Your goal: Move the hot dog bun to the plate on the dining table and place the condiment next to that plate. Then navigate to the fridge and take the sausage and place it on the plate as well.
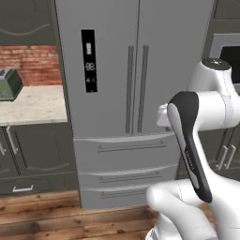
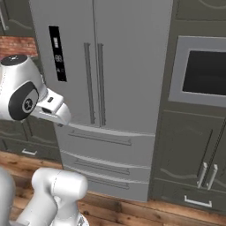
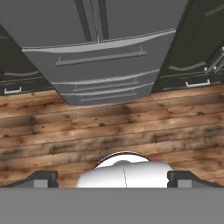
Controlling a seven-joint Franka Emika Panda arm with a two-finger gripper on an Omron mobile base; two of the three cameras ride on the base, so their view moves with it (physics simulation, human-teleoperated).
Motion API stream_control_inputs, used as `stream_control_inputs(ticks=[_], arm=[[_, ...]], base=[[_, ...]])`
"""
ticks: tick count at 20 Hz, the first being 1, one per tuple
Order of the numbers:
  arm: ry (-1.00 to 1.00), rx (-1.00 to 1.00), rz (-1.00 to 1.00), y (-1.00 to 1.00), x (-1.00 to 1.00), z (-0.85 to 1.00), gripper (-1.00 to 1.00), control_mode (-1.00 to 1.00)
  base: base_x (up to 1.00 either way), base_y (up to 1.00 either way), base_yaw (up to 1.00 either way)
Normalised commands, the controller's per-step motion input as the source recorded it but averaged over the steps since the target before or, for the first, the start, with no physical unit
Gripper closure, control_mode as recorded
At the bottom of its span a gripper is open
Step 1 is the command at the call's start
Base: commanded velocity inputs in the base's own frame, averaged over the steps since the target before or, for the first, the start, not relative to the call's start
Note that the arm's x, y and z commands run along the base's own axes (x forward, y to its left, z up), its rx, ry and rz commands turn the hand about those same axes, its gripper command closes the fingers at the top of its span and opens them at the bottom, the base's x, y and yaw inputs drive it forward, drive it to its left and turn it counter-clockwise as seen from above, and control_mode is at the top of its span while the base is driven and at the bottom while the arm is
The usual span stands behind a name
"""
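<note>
A green toaster [image 1: 9, 84] sits on a pale stone bench [image 1: 35, 105] at the left, with a red brick wall [image 1: 33, 63] behind it. Dark green cabinets [image 1: 33, 157] run below the bench, their doors shut and fitted with small silver handles. On the other side, a built-in oven [image 2: 204, 73] with a silver frame and dark window is set into a tall dark cabinet column [image 2: 194, 150]; the two cabinet doors beneath it are shut, with upright silver handles close together, and a drawer below them carries a flat handle. The wooden plank floor [image 3: 109, 131] is warm brown with darker knots and streaks.
</note>
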Motion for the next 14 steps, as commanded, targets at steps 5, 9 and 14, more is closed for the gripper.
stream_control_inputs(ticks=[5, 9, 14], arm=[[-0.04, 0.01, -0.06, -0.26, 0.36, 0.00, -1.00, -1.00], [-0.23, 0.05, -0.01, -0.75, 0.64, 0.00, -1.00, -1.00], [-0.34, 0.02, 0.00, -0.33, 0.65, 0.00, -1.00, -1.00]], base=[[0.02, 0.00, -0.03], [0.00, 0.00, 0.00], [0.00, 0.00, 0.00]])
